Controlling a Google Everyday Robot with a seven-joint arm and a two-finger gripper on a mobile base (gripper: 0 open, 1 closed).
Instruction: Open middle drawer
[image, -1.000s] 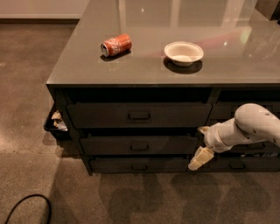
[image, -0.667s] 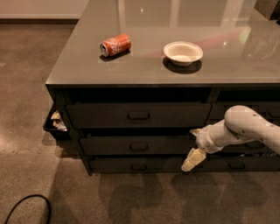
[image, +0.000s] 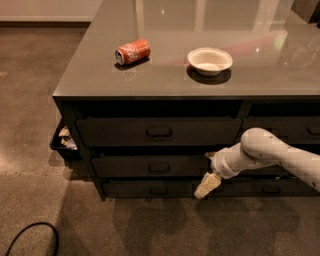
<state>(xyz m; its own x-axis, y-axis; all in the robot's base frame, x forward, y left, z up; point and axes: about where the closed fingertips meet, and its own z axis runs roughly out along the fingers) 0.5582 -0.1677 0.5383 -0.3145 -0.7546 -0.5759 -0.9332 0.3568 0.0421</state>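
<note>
The middle drawer (image: 125, 166) is the dark front of medium height in the left stack, shut, with a small loop handle (image: 159, 169) at its centre. A taller drawer (image: 115, 131) lies above it and a slimmer one (image: 130, 189) below. My gripper (image: 208, 171) reaches in from the right on a white arm (image: 272, 152). It is in front of the right end of the middle drawer, to the right of the handle. It is open and holds nothing. One cream finger (image: 206, 185) points down-left over the bottom drawer.
On the grey counter top (image: 90, 75) lie a red soda can (image: 133, 51) on its side and a white bowl (image: 210, 60). A dark bin (image: 64, 142) with rubbish stands at the cabinet's left side. A black cable (image: 30, 235) loops on the floor.
My arm and gripper have moved left along the drawer fronts, closer to the middle drawer's handle. The drawers have not moved.
</note>
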